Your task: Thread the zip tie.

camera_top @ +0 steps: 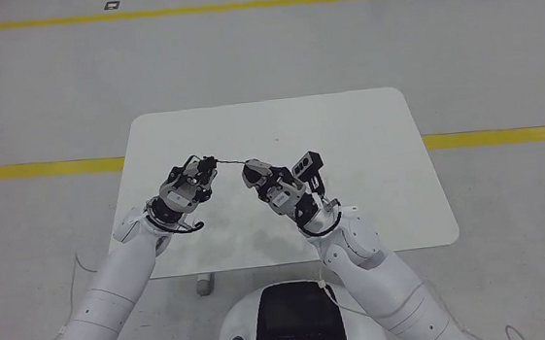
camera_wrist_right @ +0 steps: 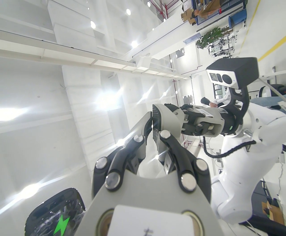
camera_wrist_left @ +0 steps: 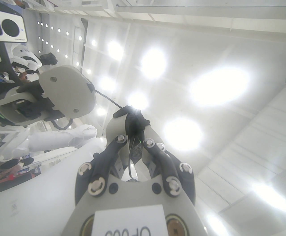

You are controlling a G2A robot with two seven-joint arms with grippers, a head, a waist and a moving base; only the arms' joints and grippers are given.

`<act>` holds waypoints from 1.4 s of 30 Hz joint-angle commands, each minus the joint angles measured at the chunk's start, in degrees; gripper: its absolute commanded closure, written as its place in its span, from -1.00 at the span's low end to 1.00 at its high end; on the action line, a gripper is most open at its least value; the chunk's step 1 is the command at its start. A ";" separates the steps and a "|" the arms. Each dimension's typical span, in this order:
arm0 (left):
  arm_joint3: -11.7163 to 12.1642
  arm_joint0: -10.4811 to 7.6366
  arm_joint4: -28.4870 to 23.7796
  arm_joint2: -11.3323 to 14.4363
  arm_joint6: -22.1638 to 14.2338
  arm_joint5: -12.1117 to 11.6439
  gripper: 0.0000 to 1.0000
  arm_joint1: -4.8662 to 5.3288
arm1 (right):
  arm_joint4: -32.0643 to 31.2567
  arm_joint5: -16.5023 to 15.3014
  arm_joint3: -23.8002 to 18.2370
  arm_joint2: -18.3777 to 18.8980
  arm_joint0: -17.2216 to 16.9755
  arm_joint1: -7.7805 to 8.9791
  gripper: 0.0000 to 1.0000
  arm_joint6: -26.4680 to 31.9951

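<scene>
Up over the white table (camera_top: 368, 142), both arms hold one thin black zip tie (camera_top: 228, 162) between them. It does not touch the table. It hangs in the air like a little string, running from one gripper to the other, over the near middle of the table.

The left gripper (camera_top: 201, 166) is on the left side in the top view. In its own wrist view, the left gripper (camera_wrist_left: 134, 116) has its two pale fingers (camera_wrist_left: 154, 136) pressed in tight on a small black lump at one end of the zip tie (camera_wrist_left: 107, 98). From there the thin strap goes across to the right gripper (camera_wrist_left: 67, 93), which looks big and grey, and slips in at the edge of its pads.

The right gripper (camera_top: 251, 175) is just beside the left one, with a small gap between them. In the right wrist view, the right gripper (camera_wrist_right: 152, 123) has its pads squeezed almost flat together, with just a thin crack left. The strap is too thin to make out in there. The left gripper (camera_wrist_right: 178, 121) sits very close behind it.

Yellow lines (camera_top: 38, 169) run across the grey floor past the table.
</scene>
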 commanded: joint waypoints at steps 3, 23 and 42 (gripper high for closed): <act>0.00 0.00 0.00 0.00 0.00 0.00 1.00 0.00 | -0.33 0.03 0.12 0.14 -0.14 -0.03 1.00 -0.10; 0.00 0.00 0.00 0.00 0.00 0.00 1.00 0.00 | -2.63 0.45 0.67 0.65 -0.57 -0.20 1.00 -1.28; 0.00 0.00 0.00 0.00 0.00 0.00 1.00 0.00 | -5.42 1.03 0.55 1.07 -1.20 -0.22 1.00 -2.16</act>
